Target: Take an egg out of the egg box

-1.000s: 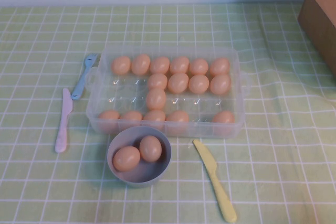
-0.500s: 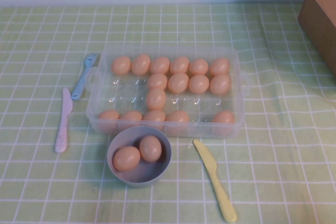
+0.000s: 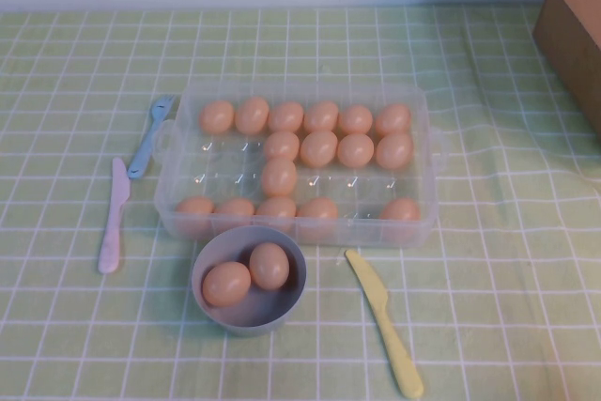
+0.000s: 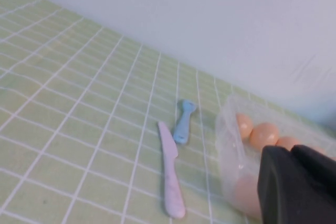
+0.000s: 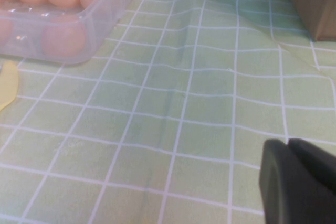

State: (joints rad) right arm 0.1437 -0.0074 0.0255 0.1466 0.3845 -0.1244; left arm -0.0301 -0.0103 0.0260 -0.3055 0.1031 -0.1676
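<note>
The clear plastic egg box [image 3: 300, 89] stands mid-table, holding several peach-orange eggs; one egg [image 3: 279, 177] sits alone in the third row. Neither gripper shows in the high view. In the left wrist view my left gripper [image 4: 291, 149] is shut and empty, hovering off the box's left end, where the egg box [image 4: 228, 145] and a few eggs [image 4: 264, 135] show. In the right wrist view my right gripper [image 5: 287, 141] is shut and empty above bare cloth, well away from the egg box [image 5: 100, 22].
A grey-blue bowl [image 3: 249, 316] with two eggs [image 3: 226, 283] sits in front of the box. A pink knife [image 3: 114, 218] and a blue fork [image 3: 150, 136] lie to its left, a yellow knife [image 3: 383, 316] at front right. A cardboard box [image 3: 573, 35] stands at the far right.
</note>
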